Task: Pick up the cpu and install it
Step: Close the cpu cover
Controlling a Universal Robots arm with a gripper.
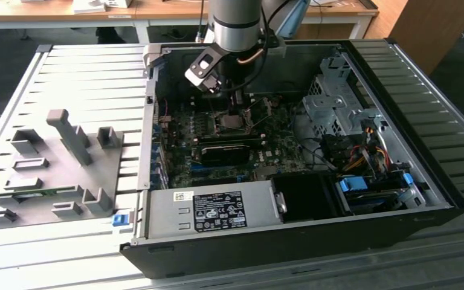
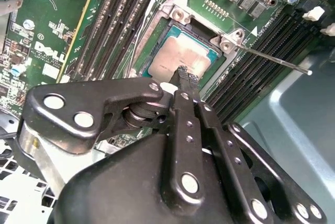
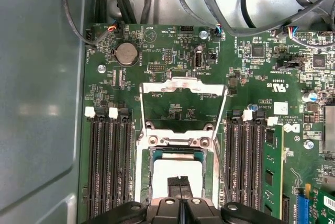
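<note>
The cpu (image 2: 180, 56) lies flat in the motherboard socket, its silvery top showing inside the socket's metal frame (image 2: 230, 41); it is also in the first wrist view as the cpu (image 3: 161, 174). My gripper (image 2: 182, 73) is shut, its two dark fingertips pressed together with nothing between them, and it stands right over the chip's middle. I cannot tell whether the tips touch the chip. In the exterior view my gripper (image 1: 232, 112) hangs straight down over the socket (image 1: 232, 123) inside the open computer case. The socket's load plate (image 3: 183, 89) is swung open.
Memory slots (image 3: 110, 166) flank the socket on both sides, and a thin retention lever (image 2: 272, 59) sticks out beside it. In the case are a power supply (image 1: 208, 211), a drive cage (image 1: 337, 103) and cables (image 1: 361, 157). A grey fixture tray (image 1: 55, 175) lies at the exterior view's left.
</note>
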